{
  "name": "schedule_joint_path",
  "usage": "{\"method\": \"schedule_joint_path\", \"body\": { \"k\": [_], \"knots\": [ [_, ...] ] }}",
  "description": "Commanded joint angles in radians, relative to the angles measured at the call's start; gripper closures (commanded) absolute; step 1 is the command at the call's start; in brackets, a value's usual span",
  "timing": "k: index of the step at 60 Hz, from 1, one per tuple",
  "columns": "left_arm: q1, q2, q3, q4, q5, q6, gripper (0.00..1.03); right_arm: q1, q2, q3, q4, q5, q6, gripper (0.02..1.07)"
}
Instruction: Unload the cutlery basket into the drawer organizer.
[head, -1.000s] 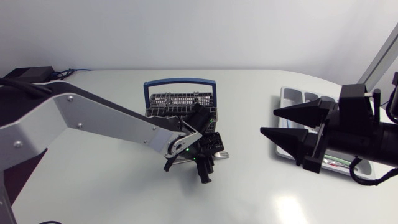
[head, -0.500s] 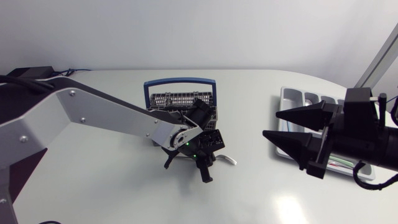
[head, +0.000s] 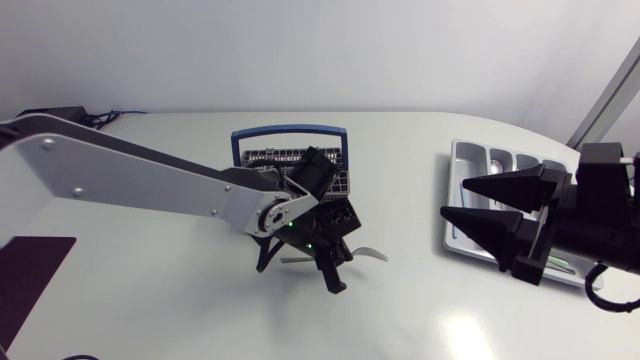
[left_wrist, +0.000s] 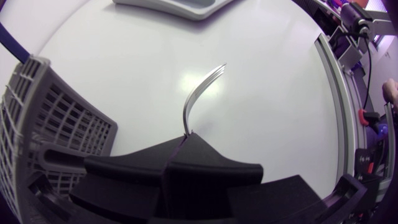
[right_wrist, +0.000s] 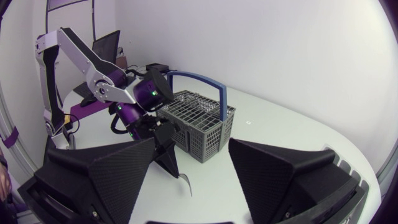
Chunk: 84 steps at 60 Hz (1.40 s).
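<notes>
The grey cutlery basket (head: 290, 163) with a blue handle stands mid-table. Just in front of it my left gripper (head: 333, 258) is shut on a silver fork (head: 373, 252) held low over the table. Seen from the left wrist, the fork (left_wrist: 198, 96) curves out ahead of the closed fingertips (left_wrist: 186, 144), tines away, with the basket (left_wrist: 50, 118) beside the gripper. The white drawer organizer (head: 468, 160) lies at the right edge. My right gripper (head: 470, 205) hovers open in front of it, nothing between its fingers. From the right wrist, basket (right_wrist: 199, 121), left gripper (right_wrist: 163, 149) and fork (right_wrist: 185, 183) show ahead.
The organizer's near corner (left_wrist: 180, 5) shows far ahead of the fork in the left wrist view. Bare white table lies between the basket and the organizer. A black box with cables (head: 50, 116) sits at the back left corner.
My left gripper has shut on the fork and shifted slightly right, so the fork now sticks out to the right. My right arm has barely moved.
</notes>
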Motion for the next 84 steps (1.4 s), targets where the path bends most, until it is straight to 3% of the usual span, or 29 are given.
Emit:
{"method": "schedule_joint_path", "body": {
  "k": [1, 9, 18, 30, 61, 73, 74, 76, 84],
  "knots": [
    [0.011, -0.088, 0.015, 0.000, 0.014, -0.085, 0.94, -0.025, -0.007, -0.008, -0.008, -0.011, 0.027, 0.21],
    [0.041, -0.130, 0.083, 0.014, 0.039, -0.222, 0.94, -0.059, 0.011, 0.012, 0.009, -0.011, 0.084, 0.21],
    [0.110, -0.153, 0.141, 0.097, 0.060, -0.426, 0.94, -0.062, 0.046, 0.029, 0.055, 0.001, 0.167, 0.21],
    [0.164, -0.169, 0.194, 0.181, 0.060, -0.633, 0.94, -0.019, 0.149, 0.082, 0.125, 0.069, 0.289, 0.21],
    [0.129, -0.186, 0.362, 0.219, -0.090, -0.806, 0.94, 0.329, 0.573, 0.386, 0.188, 0.380, 0.533, 0.22],
    [0.147, -0.164, 0.376, 0.248, -0.105, -0.854, 0.94, 0.395, 0.640, 0.415, 0.291, 0.466, 0.604, 0.22],
    [0.149, -0.160, 0.377, 0.268, -0.102, -0.894, 0.94, 0.401, 0.645, 0.414, 0.308, 0.477, 0.609, 0.22],
    [0.203, -0.143, 0.345, 0.400, -0.065, -1.086, 0.94, 0.411, 0.657, 0.418, 0.325, 0.491, 0.621, 0.22],
    [0.207, -0.118, 0.362, 0.419, -0.042, -1.083, 0.94, 0.446, 0.706, 0.452, 0.374, 0.546, 0.650, 0.27]
  ]
}}
